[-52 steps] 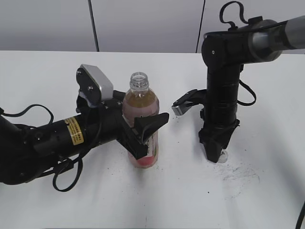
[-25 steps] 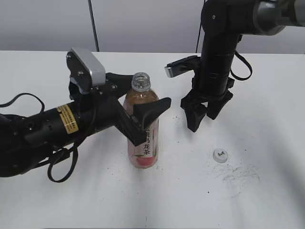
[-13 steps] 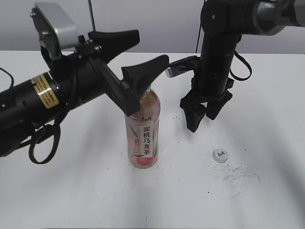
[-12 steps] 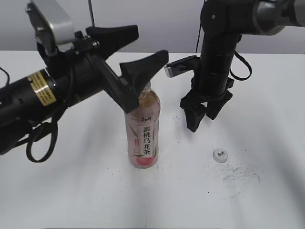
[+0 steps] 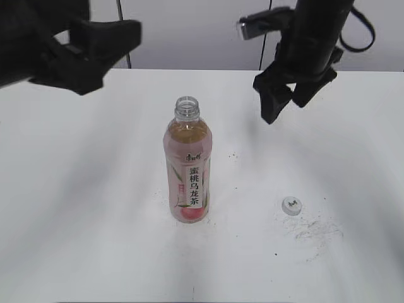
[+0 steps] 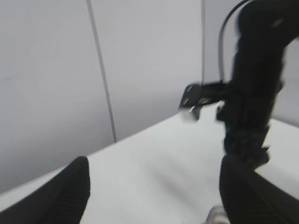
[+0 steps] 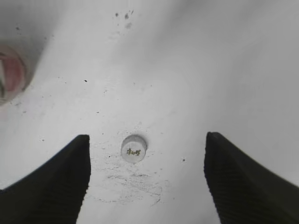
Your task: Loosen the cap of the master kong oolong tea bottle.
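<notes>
On white table: open bottle, cap apart; grey wall behind.

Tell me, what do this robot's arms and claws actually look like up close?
Both are matte black. The right gripper has two chunky wedge-shaped fingers with finely ribbed inner faces, a silver-grey box jutting off the wrist, and a black cable looping beside the arm. The left gripper has the same ribbed black fingers.
</notes>
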Available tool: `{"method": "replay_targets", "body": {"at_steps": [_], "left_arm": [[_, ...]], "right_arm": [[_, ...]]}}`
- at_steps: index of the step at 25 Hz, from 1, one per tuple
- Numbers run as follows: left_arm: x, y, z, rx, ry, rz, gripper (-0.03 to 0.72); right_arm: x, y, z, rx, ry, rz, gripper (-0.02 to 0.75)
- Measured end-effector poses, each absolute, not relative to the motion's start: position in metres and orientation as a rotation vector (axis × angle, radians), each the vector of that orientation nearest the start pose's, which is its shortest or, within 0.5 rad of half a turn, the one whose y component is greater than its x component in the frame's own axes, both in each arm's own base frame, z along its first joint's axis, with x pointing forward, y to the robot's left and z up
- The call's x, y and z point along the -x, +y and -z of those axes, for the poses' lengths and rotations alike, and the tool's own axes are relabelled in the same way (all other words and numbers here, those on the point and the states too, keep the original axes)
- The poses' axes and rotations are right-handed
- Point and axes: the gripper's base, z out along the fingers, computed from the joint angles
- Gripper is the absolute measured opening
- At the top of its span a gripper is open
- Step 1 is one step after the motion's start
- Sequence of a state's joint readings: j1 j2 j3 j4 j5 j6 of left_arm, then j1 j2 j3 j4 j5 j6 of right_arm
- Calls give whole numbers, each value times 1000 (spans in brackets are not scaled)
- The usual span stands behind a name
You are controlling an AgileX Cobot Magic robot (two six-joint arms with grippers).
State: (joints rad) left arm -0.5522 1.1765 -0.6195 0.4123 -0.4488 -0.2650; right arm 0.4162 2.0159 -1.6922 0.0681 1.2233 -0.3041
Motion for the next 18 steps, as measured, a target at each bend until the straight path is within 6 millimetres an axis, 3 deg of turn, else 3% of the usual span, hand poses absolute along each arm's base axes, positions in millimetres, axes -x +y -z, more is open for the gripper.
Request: {"method": "replay_targets", "body": {"at_steps": [5,8,10,13,18], "left_arm": [[-179,-108,-308,-428,1913,409,498],[-157,-91,-312,-391,2163,343,477],[-140,-79,-321,-387,2324,287,468],[-106,-57,-340,-392,2423,241,461],[-60,-30,-344,-513,2376,217,459]], "right_arm": [[-352,161,-304,927,2708,-110,566],[-322,147,-335,898,2648,-112,566],[-299,137,-341,884,2651,-114,566],[-258,119,-342,856,2674,-119,566],[-183,87,-334,806,2678,-155,566]]}}
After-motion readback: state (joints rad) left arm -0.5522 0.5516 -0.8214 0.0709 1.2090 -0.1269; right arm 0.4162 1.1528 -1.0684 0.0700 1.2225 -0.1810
